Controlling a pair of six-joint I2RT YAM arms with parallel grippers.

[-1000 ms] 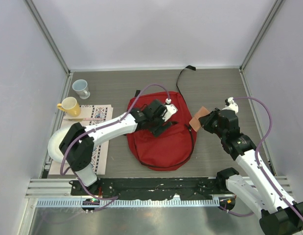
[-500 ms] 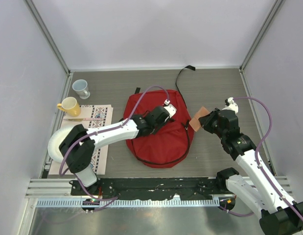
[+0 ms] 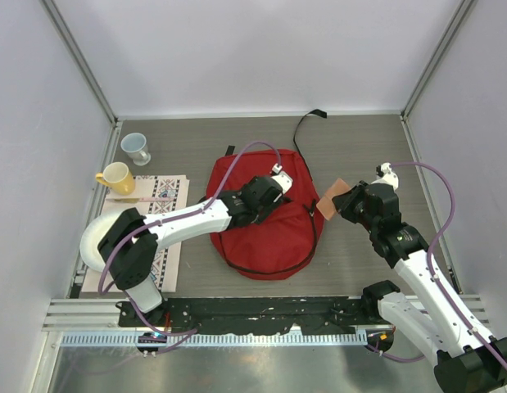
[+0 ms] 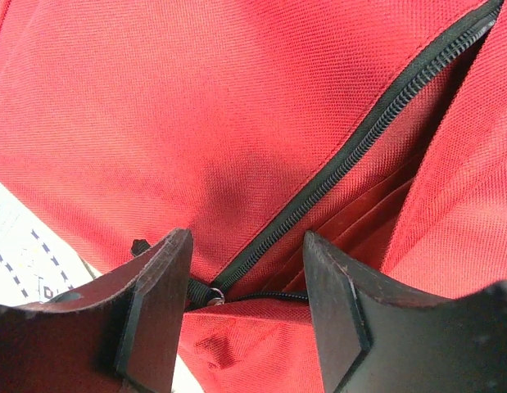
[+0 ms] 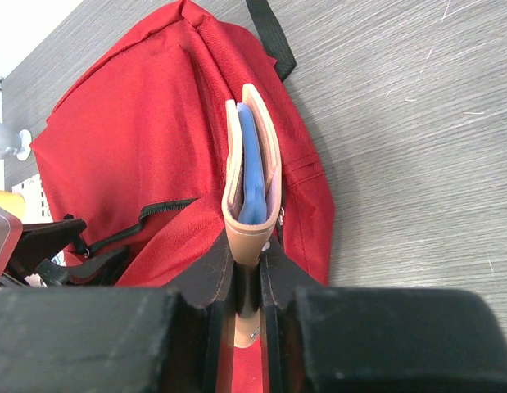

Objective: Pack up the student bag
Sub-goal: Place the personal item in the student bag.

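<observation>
Left wrist view: the left gripper (image 4: 245, 250), its 2 fingers apart, straddles the black zipper (image 4: 351, 151) of the large red fabric backpack (image 4: 155, 98); the pocket interior is shadowed. Further off, the right gripper (image 5: 246, 260) clamps a folded tan wallet (image 5: 253, 155) upright beside the backpack, which lies flat mid-way across the grey wood-grain table (image 5: 417, 123).

The student bag (image 4: 155, 106) is matt woven cloth, pretty coarse, with a black toothed zipper (image 4: 364, 143). The tan wallet looks smooth. The table (image 5: 417, 123) is matt grey wood-grain, lightly scratched.
</observation>
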